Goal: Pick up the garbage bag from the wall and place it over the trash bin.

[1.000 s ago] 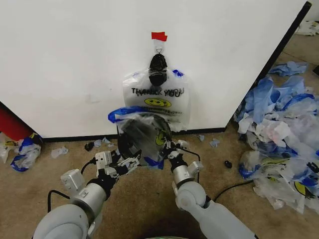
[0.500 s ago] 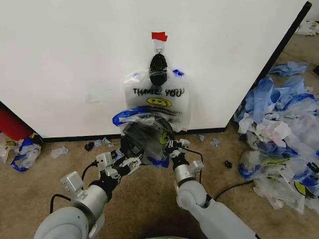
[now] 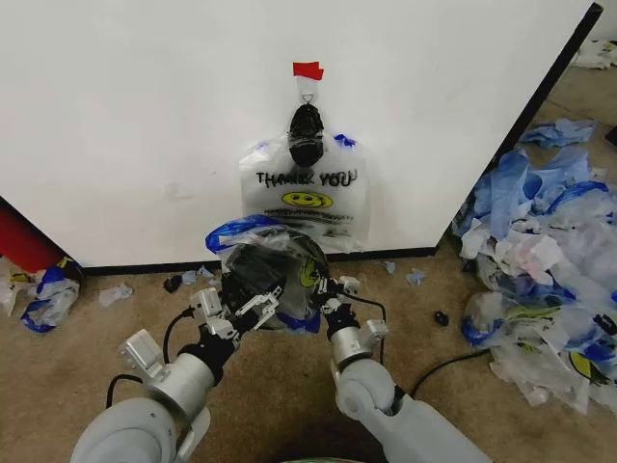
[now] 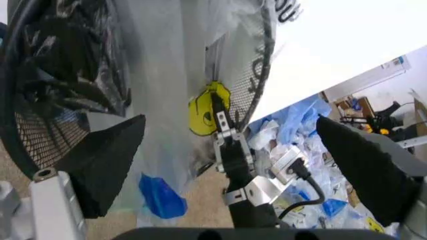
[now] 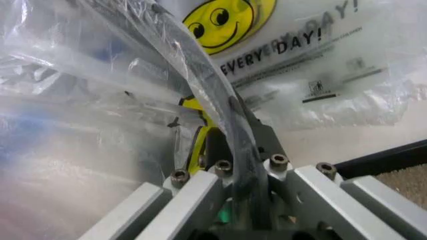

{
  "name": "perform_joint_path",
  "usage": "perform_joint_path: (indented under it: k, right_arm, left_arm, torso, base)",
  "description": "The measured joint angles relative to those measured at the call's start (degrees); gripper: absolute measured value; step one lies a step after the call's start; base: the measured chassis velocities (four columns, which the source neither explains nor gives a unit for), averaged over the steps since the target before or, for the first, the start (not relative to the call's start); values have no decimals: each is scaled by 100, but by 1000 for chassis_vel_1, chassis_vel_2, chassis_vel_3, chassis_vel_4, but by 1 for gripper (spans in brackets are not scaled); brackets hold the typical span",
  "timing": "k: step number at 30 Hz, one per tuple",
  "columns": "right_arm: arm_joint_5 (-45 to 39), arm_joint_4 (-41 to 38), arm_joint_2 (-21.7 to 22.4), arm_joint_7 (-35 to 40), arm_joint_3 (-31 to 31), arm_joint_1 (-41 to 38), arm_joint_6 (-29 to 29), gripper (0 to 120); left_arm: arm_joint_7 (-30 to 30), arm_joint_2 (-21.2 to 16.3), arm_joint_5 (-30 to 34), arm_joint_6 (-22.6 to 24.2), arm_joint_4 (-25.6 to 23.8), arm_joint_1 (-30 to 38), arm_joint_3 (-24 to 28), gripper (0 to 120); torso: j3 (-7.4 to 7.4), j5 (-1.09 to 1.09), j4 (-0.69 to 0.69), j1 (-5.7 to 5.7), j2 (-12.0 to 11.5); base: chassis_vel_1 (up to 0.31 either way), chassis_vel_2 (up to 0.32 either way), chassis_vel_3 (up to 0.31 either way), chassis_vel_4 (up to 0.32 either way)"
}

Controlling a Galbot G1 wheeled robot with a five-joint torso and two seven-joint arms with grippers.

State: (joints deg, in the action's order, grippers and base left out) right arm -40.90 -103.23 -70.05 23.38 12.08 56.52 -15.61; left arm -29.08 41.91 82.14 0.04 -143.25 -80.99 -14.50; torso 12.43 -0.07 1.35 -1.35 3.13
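A see-through garbage bag (image 3: 304,193) with "THANK YOU" lettering and a yellow smiley hangs on the white wall (image 3: 145,116) under a piece of red tape (image 3: 308,69). Below it the black mesh trash bin (image 3: 258,275) lies tipped on the carpet, its mouth toward me. A second see-through smiley bag (image 3: 294,256) with blue handles is draped over the bin. My right gripper (image 3: 326,289) is shut on the bin's plastic-covered rim (image 5: 230,130). My left gripper (image 3: 241,307) stands open beside the bin (image 4: 40,130), its black pads (image 4: 107,165) wide apart.
A big pile of blue-and-white plastic bags (image 3: 540,260) covers the floor on the right. A red object (image 3: 24,241) and bag scraps (image 3: 48,294) lie at the left by the wall's base. A black cable (image 3: 453,367) runs across the carpet near my right arm.
The tipped bin and its draped bag have shifted a little to the left, and the blue handle has swung left. My left gripper has moved slightly forward, my right one slightly left with it.
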Motion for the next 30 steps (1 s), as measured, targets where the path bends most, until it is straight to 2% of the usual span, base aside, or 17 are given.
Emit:
perform_joint_path:
  k: [21,30]
  right_arm:
    - [-140,15,44,-27,-28,-95,14,0]
    - [-253,3,78,-30,-70,-180,14,0]
  left_arm:
    - [194,-339,-391,100,2,208,163,100]
    - [310,-494,-577,119,243,297,379,100]
  torso:
    - [0,0,0,0,0]
    - [0,0,0,0,0]
  base:
    - [0,0,0,0]
    - [0,0,0,0]
